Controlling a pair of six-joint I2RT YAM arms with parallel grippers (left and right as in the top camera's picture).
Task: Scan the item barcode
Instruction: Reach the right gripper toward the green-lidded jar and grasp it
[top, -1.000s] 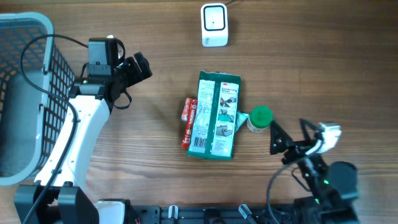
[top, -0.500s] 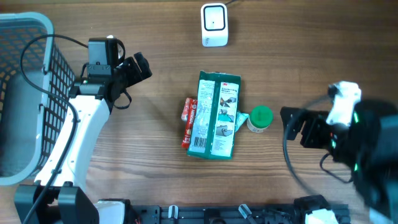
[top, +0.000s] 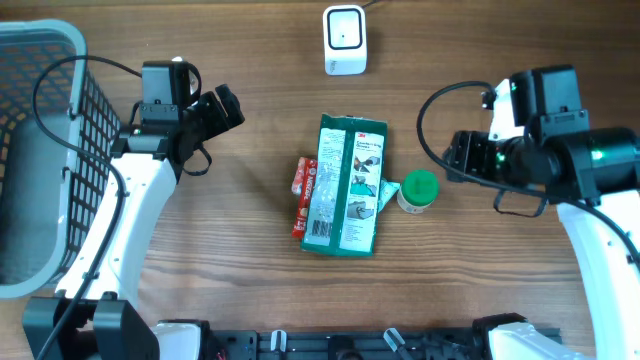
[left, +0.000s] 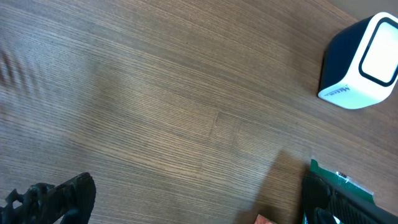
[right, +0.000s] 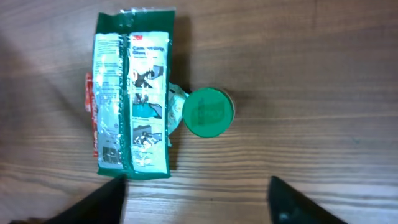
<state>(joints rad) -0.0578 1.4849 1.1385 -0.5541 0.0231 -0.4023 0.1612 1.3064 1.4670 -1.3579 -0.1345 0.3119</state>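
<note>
Right claw (top: 458, 158) swung over toward flat, glossy green-and-white packet (top: 346, 185)

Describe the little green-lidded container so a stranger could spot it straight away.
On the wooden table, find the big green package lying flat in the middle. Just off its right edge sits the small container. It is the only round thing there, capped in bright green, unlike the flat package and the red pack on the other side.

- A thin pack (top: 302, 196) touches the packet's (top: 345, 185) left side, a jar (top: 418, 190) sits just off its right
- The scanner (top: 344, 40) stands well behind them
- The basket (top: 45, 35) sits far left
</note>
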